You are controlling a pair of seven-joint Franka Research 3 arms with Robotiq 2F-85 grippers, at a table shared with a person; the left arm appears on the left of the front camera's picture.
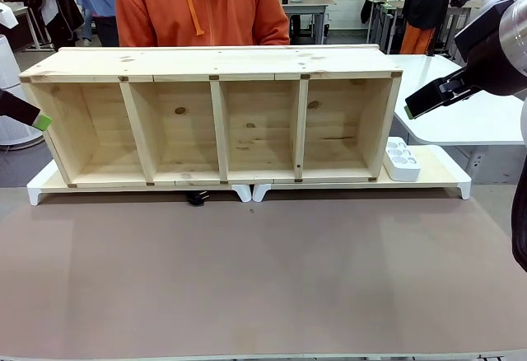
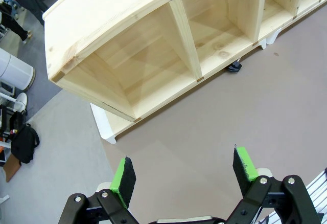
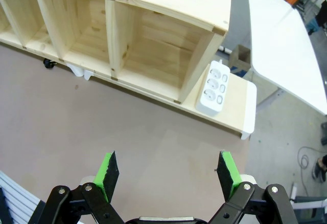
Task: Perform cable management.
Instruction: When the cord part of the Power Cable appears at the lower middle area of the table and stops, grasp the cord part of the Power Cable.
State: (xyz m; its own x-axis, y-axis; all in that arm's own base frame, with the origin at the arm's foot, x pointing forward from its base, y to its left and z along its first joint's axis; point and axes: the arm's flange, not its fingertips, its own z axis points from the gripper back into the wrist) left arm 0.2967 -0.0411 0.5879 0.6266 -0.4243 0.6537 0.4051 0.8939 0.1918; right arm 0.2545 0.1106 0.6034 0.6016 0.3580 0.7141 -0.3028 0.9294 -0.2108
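Just under the wooden shelf's (image 1: 214, 64) front edge, the cable (image 1: 196, 198) peeks out.

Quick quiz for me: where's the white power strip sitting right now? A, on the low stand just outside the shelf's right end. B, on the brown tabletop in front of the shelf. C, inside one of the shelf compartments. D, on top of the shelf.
A: the white power strip lies on the low stand, just outside the right end wall of the wooden shelf.
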